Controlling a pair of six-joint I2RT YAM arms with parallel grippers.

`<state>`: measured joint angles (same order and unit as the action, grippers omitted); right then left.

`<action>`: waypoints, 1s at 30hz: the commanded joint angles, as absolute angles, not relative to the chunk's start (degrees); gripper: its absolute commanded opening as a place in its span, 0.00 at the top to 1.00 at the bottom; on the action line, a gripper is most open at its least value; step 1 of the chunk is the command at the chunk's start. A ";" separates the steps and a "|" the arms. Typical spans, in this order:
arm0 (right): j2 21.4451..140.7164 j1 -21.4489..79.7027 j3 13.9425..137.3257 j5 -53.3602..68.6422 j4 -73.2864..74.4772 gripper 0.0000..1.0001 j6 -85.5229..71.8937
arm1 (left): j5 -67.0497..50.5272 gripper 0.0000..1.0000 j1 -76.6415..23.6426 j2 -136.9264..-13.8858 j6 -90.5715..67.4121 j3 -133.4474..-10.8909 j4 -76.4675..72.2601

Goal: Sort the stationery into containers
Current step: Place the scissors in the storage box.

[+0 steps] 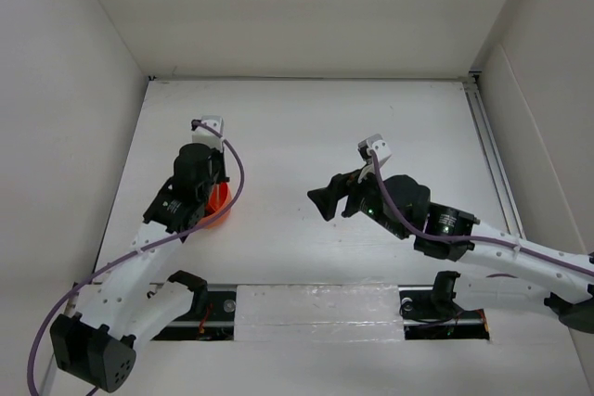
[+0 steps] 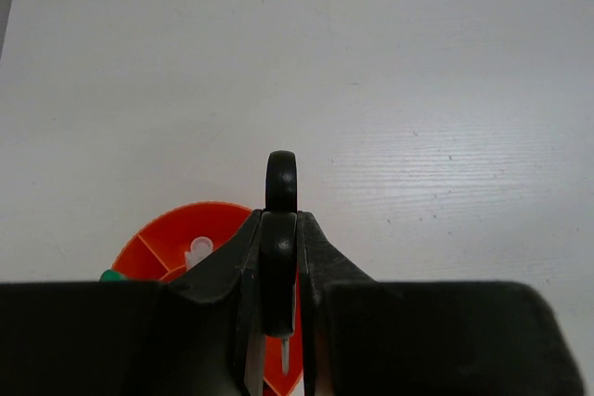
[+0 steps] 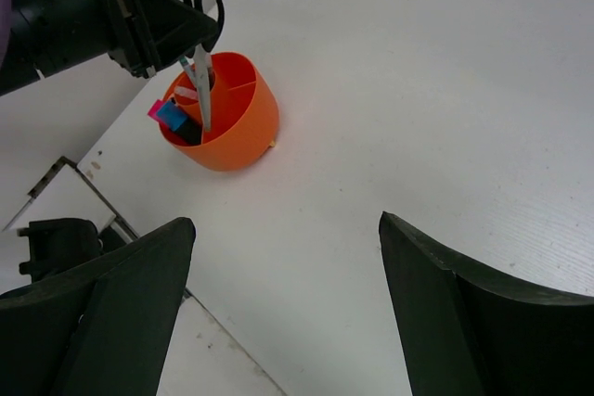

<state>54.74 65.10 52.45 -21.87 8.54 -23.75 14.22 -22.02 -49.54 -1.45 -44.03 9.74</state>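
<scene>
Black-handled scissors point(image 3: 200, 90) hang blades down into the orange cup point(image 3: 237, 132), which has dividers inside. My left gripper point(image 2: 280, 220) is shut on the scissors' handle point(image 2: 281, 178), directly above the cup point(image 2: 176, 238). From above, the left wrist point(image 1: 197, 178) covers most of the cup point(image 1: 221, 212). Pink point(image 3: 155, 110) and blue point(image 3: 173, 119) highlighter tips stick up in one compartment. My right gripper point(image 3: 288, 229) stands open and holds nothing, well to the right of the cup over bare table, and appears in the top view point(image 1: 325, 201) near the middle.
White walls point(image 1: 74, 90) enclose the table on the left, back and right. A metal rail point(image 1: 492, 155) runs along the right edge. The arms' base plate point(image 1: 316, 308) lies along the near edge, in front of the cup.
</scene>
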 commanded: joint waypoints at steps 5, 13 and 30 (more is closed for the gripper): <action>53.00 64.78 52.56 -20.74 5.36 0.13 -23.12 | 21.44 1.00 -21.71 -49.75 -3.16 -41.76 4.14; 52.38 64.78 52.56 -20.74 5.36 0.13 -22.07 | 21.45 1.00 -21.71 -51.59 -4.48 -40.69 4.12; 52.38 64.78 53.09 -21.27 5.36 0.13 -20.92 | 18.81 0.83 -19.86 -52.73 -9.14 -40.17 5.71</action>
<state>53.25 64.95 52.42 -21.12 8.47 -22.04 20.38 -20.64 -53.21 -7.99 -40.73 7.49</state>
